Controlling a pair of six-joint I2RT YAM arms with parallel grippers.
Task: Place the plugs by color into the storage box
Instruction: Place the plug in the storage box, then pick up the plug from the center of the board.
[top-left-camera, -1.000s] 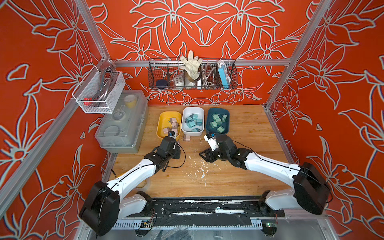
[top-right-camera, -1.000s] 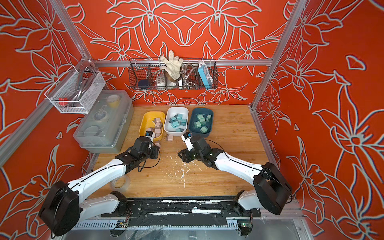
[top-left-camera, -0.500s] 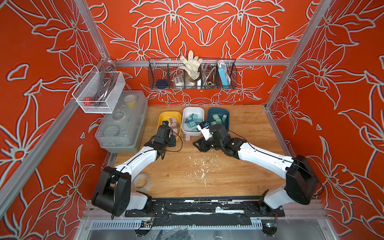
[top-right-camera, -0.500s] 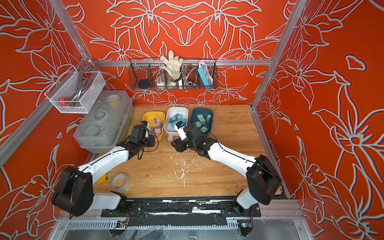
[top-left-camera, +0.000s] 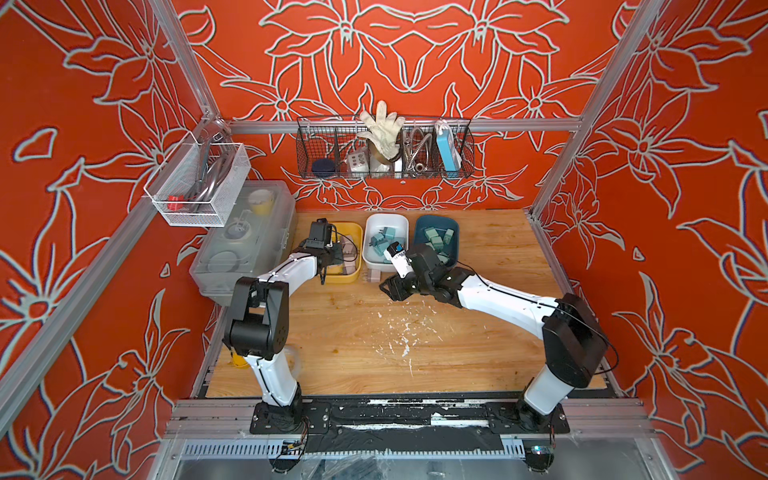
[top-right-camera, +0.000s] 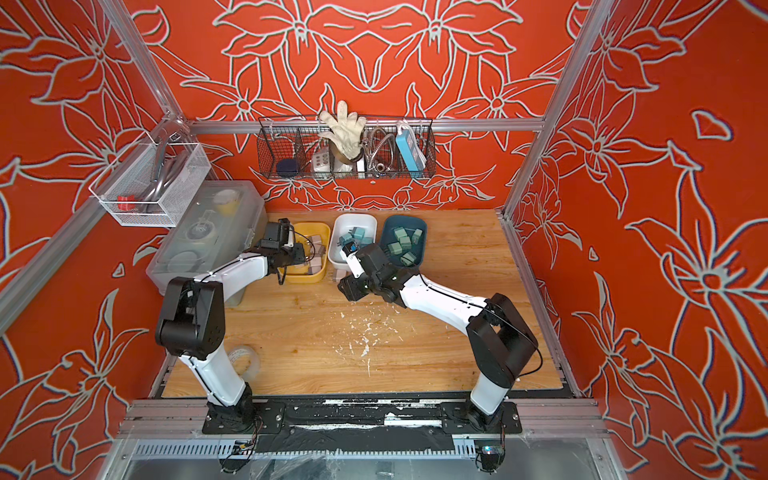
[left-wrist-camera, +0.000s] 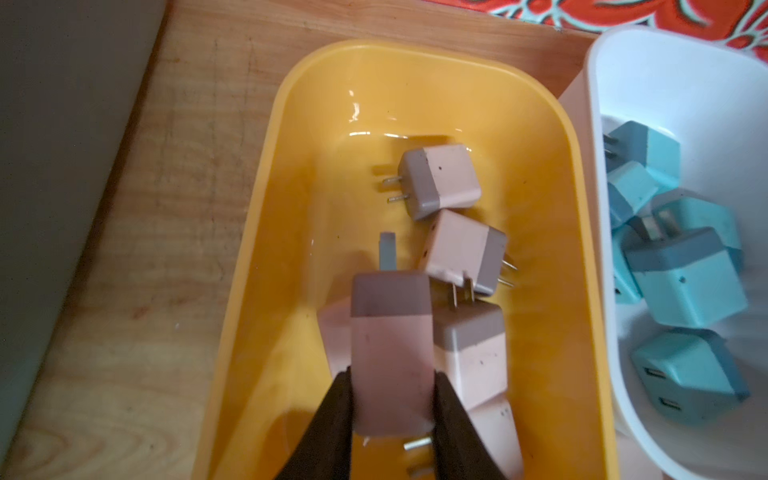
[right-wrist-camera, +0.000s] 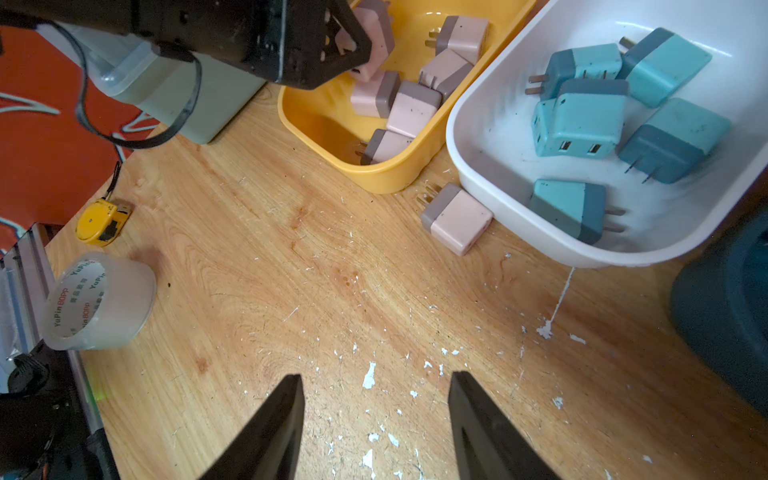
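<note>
1. Orange walls (top-left-camera: 415, 62) with pale flower outlines box in a wooden counter (top-left-camera: 478, 332), and three trays sit in a row at its far edge.
2. The left claw (left-wrist-camera: 392, 382) hangs over the yellow tray (left-wrist-camera: 266, 216), jaws narrow, clamped on the flanks of the held pink plug (left-wrist-camera: 390, 353), grey prong end pointing away from the wrist. The plug is smeared in the wrist view, so I can't say how firm the squeeze is.
3. The step, as I read it, is to drop this one among the pink plugs (left-wrist-camera: 440, 178) lying in that tray. Release it low, over the bare yellow floor on the side away from the white tray (right-wrist-camera: 490, 137), so it can't bounce off the pile or the rim.
4. Open evenly, then lift straight up. Prongs sit just beneath the fingers and could snag.
5. The right claw (right-wrist-camera: 376, 399) is wide and empty over bare wood. Its likely target is the stray pink plug (right-wrist-camera: 457, 218), which lies on the counter touching the white tray's outer wall. It is best pinched across its free sides.
6. Blue plugs (right-wrist-camera: 582, 116) fill the white tray, and green plugs (top-left-camera: 436, 241) fill the dark tray (top-left-camera: 422, 226).
7. The wood is scuffed and dotted with white flecks (top-left-camera: 399, 328). A tape roll (right-wrist-camera: 95, 303) and a yellow tape measure (right-wrist-camera: 102, 220) lie near the left arm's base. A clear lidded box (top-left-camera: 245, 237) stands beside the yellow tray. A wire basket (top-left-camera: 465, 149) with a glove (top-left-camera: 382, 129) hangs on the back wall.
</note>
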